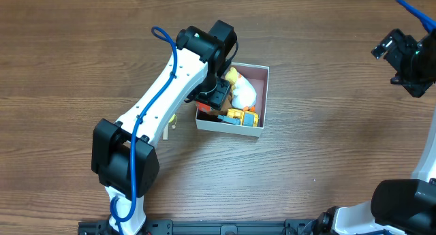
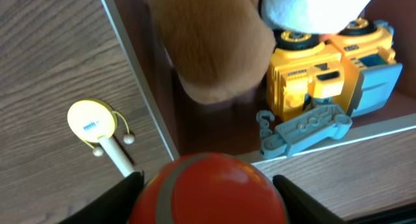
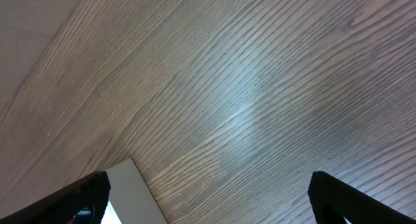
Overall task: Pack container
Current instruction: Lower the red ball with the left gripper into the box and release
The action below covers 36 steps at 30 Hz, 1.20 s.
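The container [image 1: 264, 92] is a shallow square box with white walls and a mauve inside [image 2: 195, 130], at mid-table. In it lie a brown plush [image 2: 208, 49], a white plush [image 1: 244, 92], a yellow toy truck [image 2: 331, 68] and a grey-blue plastic toy [image 2: 305, 126]. My left gripper [image 2: 208, 185] hangs over the container's left corner, shut on a red ball with a grey stripe [image 2: 214, 195]. The arm hides most of the ball in the overhead view. My right gripper [image 1: 409, 58] is open and empty, far off at the upper right.
A small yellow toy drum on a stick [image 2: 91, 120] lies on the wooden table just outside the container's left wall; it also shows in the overhead view [image 1: 170, 122]. Only bare table lies below the right gripper.
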{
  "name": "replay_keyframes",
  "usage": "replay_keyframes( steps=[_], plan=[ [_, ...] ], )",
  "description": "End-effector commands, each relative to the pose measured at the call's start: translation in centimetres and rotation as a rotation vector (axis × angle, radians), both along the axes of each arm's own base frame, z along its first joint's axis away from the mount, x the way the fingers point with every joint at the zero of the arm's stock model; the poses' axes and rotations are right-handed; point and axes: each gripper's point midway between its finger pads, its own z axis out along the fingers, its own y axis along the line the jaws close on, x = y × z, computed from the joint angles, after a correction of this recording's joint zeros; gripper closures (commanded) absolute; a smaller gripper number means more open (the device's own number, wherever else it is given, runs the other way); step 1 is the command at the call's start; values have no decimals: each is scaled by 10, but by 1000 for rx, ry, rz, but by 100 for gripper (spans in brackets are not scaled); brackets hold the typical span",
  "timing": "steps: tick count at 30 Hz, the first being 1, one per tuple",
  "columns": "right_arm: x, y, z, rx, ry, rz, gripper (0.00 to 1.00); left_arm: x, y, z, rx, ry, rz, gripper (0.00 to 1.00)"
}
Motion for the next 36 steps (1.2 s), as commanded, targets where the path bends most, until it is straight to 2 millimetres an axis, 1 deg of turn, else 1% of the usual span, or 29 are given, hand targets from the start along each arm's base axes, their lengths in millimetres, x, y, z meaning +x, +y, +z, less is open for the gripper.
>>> replay_keyframes(
  steps=[1, 4, 7, 8, 9, 13, 14, 15, 16, 17, 18, 22, 26, 30, 35, 36],
  plan=[
    [2, 1, -1, 9, -3, 0, 0, -4, -3, -7, 1, 31, 4, 32],
    [2, 1, -1, 9, -3, 0, 0, -3, -4, -7, -1, 26, 3, 22],
    [2, 1, -1, 9, -3, -1, 0, -1, -3, -7, -4, 21, 2, 20],
    [2, 1, -1, 9, -3, 0, 0, 0, -4, -7, -9, 17, 3, 15],
    [2, 1, -1, 9, -3, 0, 0, 1, -6, -7, -18, 14, 3, 1],
    [2, 1, -1, 9, -3, -1, 0, -4, -10, -4, -42, 35, -28, 1],
    [2, 1, -1, 9, -3, 0, 0, -7, -10, -4, -47, 49, -27, 12],
    [2, 1, -1, 9, -3, 0, 0, -9, -11, -3, -56, 60, -27, 37],
    [2, 1, -1, 9, -3, 0, 0, -11, -13, -3, -68, 69, -26, 71],
    [2, 1, -1, 9, -3, 0, 0, -11, -14, -3, -71, 71, -23, 94],
    [2, 1, -1, 9, -3, 0, 0, -11, -15, -3, -72, 69, -26, 96],
    [2, 1, -1, 9, -3, -1, 0, -9, -17, -6, -60, 51, -29, 96],
    [2, 1, -1, 9, -3, 0, 0, -5, -13, -20, -24, 31, 2, 96],
    [2, 1, -1, 9, -3, 0, 0, -10, -9, -44, -9, 48, 14, 96],
    [2, 1, -1, 9, -3, 0, 0, -21, 1, -83, 17, 76, 45, 96],
    [2, 1, -1, 9, -3, 0, 0, -22, 1, -88, 18, 77, 47, 96]
  ],
)
